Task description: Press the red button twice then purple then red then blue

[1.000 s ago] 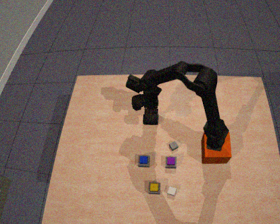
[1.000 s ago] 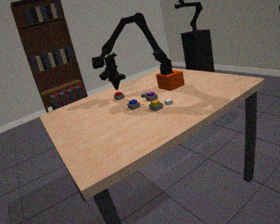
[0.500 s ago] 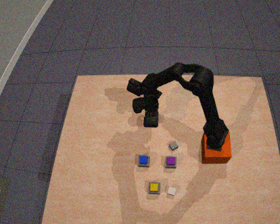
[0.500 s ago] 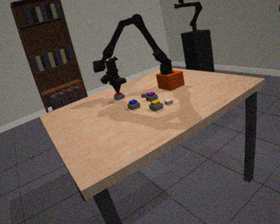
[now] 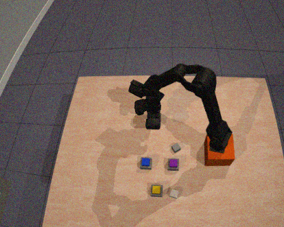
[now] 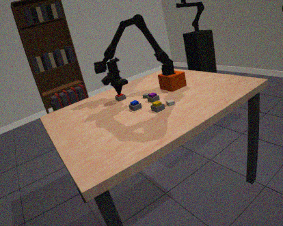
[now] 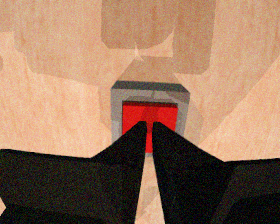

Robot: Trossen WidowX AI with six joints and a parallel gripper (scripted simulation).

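Observation:
The red button (image 7: pixel 149 117) (image 6: pixel 119 95) on its grey base sits directly under my gripper (image 7: pixel 149 133) (image 6: pixel 119 90) (image 5: pixel 153 125). The fingers are shut together with nothing between them, and their tips rest on the red cap. In the top view the gripper hides the red button. The blue button (image 5: pixel 145 162) (image 6: pixel 135 103) and the purple button (image 5: pixel 173 163) (image 6: pixel 152 95) stand side by side nearer the table's front, apart from the gripper.
A yellow button (image 5: pixel 156 189) (image 6: pixel 157 104) stands in front of the purple one. Two small blocks, one grey and one white, lie near the buttons. The arm's orange base (image 5: pixel 219 151) (image 6: pixel 171 80) stands at the right. A bookshelf (image 6: pixel 46 49) stands behind the table.

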